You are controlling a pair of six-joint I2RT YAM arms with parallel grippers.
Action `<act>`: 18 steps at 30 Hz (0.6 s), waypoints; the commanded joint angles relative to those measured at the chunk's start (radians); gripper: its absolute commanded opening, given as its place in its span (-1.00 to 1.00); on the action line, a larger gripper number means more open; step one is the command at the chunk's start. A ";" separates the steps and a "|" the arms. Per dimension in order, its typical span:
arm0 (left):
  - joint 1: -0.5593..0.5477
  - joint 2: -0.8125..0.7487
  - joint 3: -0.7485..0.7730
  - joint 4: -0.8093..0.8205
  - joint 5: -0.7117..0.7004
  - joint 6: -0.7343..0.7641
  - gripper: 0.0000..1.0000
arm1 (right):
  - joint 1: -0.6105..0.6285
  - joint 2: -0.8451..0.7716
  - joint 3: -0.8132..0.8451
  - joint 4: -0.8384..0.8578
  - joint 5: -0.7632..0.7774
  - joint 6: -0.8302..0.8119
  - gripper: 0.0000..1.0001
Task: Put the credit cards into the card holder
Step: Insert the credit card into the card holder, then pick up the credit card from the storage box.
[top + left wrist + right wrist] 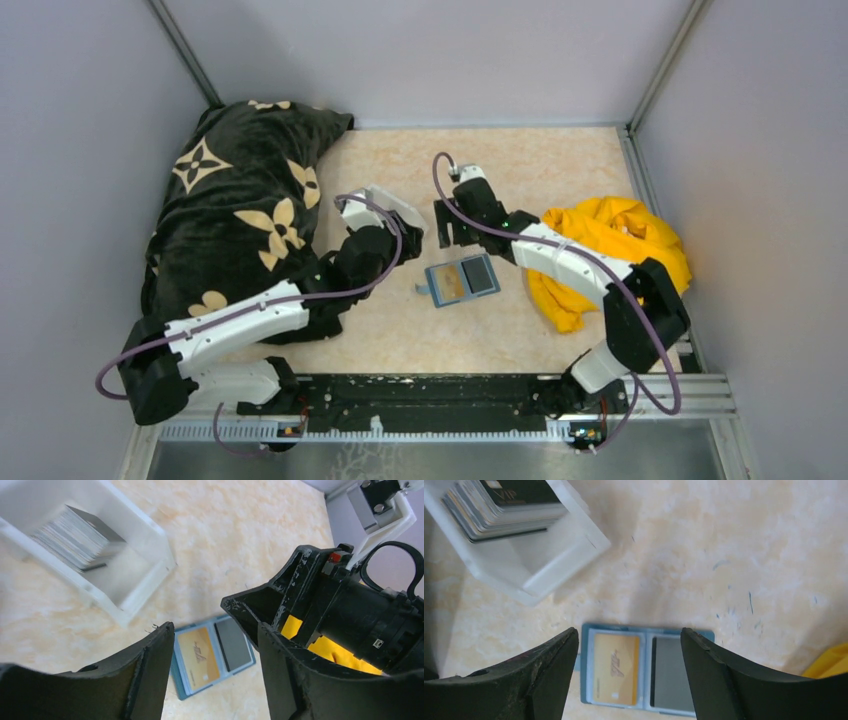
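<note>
A black blanket with a flower print lies bunched well out to the left of the left gripper. That gripper has its jaws apart with nothing between them. Ahead of it and to its left stands a white tray holding a stack of cards on edge, probably so that 1 card's edge can be pinched from above. Below and just ahead of its fingertips lies the card holder, opened flat on the table so its pockets face up.

The right gripper hangs over the same spot, jaws spread wide and empty. The card holder sits directly beneath the gap, its near half hidden by neither finger. 2 cards already sit in it: a yellow-tan card in the pocket towards this gripper's left finger, a grey card towards its right. The tray is up and left of it. More cards remain in the tray, so the task looks part done.

A crumpled yellow cloth lies to the right, beside this arm.
</note>
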 commanded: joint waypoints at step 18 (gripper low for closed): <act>0.102 -0.247 -0.094 -0.215 -0.136 0.013 0.51 | 0.079 0.567 0.818 -0.145 -0.221 -0.257 0.35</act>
